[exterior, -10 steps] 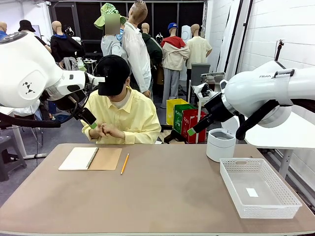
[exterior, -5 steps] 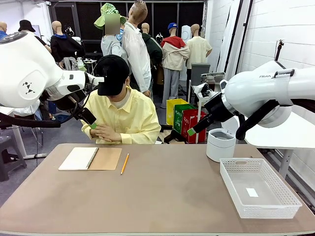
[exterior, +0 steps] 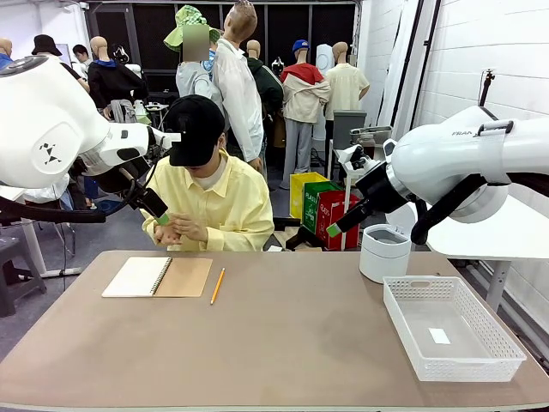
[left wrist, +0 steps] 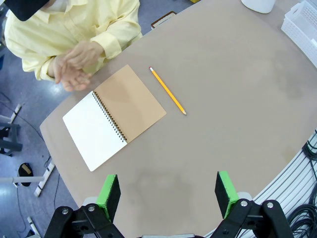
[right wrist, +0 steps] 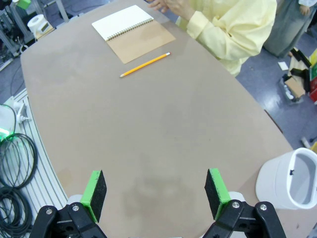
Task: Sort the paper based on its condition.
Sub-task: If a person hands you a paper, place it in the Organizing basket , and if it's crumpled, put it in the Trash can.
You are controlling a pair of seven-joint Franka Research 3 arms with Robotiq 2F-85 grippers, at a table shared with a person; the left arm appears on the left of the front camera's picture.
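While both arms hang up high, left pincer (left wrist: pixel 167 187): jaws spread wide, nothing in them, looking down on the desk (exterior: pixel 292 343).
right pincer (right wrist: pixel 156 191): same deal, wide open and empty, over the bare middle of the desk.
paper (exterior: pixel 135 276): the white page lying open in the notebook (exterior: pixel 183 276), far left of the desk, looks bound in for now.
hands (exterior: pixel 180 227): the person's, pressed together just beyond the notebook, not touching it.
pencil (exterior: pixel 218 285): just beside the brown cover.
basket (exterior: pixel 463 371): right side, with a small white slip inside, can't tell what it is.
bin (exterior: pixel 383 253): white tub just behind the basket.
step: probably waiting for a loose sheet to come out.
tip: keep clear of the hands, then pinch a sheet softly by one edge so a smooth one doesn't get creased. Guessing smooth goes in the basket and creased in the bin.
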